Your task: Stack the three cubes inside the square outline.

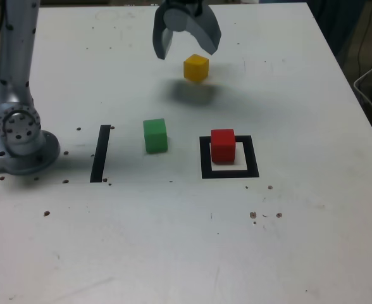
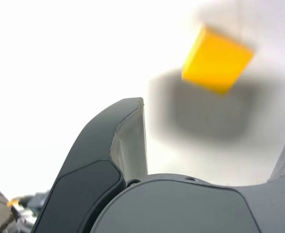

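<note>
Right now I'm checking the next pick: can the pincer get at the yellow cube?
Probably yes. The pincer hangs open just beside the yellow cube, which stands alone; the green cube and red cube sit well clear.

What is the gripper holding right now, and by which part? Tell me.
Nothing. The gripper is open and empty, above the table near the yellow cube, which sits apart from its jaws.

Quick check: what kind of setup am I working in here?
Likely a lab test bench: a white table with a taped square outline, three coloured cubes, red, green, yellow, and the arm's base bolted on.
</note>
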